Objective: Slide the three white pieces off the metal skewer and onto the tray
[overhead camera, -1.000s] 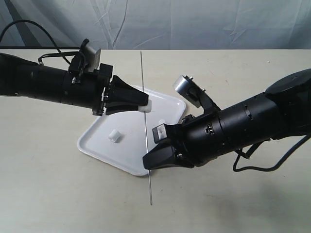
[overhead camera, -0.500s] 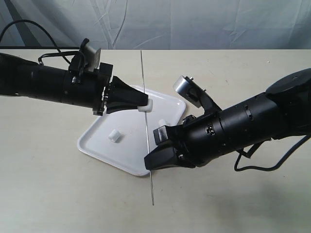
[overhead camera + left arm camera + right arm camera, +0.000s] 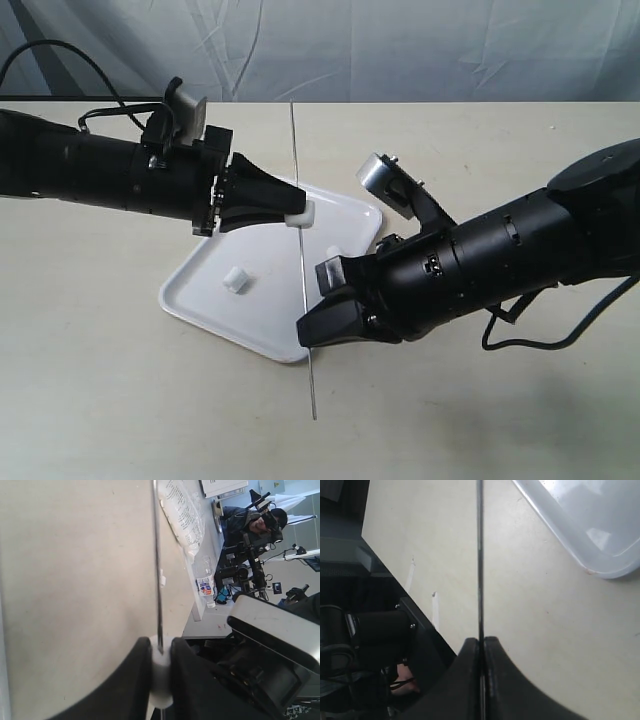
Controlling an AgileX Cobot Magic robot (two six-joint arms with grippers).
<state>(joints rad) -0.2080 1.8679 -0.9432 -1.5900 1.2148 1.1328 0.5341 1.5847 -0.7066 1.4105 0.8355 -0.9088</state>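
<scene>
as the right gripper (image 3: 308, 335) pinches the metal skewer (image 3: 297, 170) near its 6 o'clock end, jaws together on the rod, the left gripper (image 3: 296, 214) is clamped on one white piece (image 3: 303, 218) threaded on the skewer, above the 12 o'clock part of the tray (image 3: 200, 300). a loose white piece (image 3: 235, 280) lies on the tray floor toward its 9 o'clock side, well apart from the rod, so at least one of the three looks already delivered. a small white patch (image 3: 325, 270) just beside the right gripper, at 3 o'clock of the skewer, may be another piece resting on the tray, but that cannot be told for sure. no further pieces show on the bare rod, which runs from 12 to 6 o'clock over the table (image 3: 120, 380). what appears left is drawing the held piece off the skewer and dropping it on the tray.
</scene>
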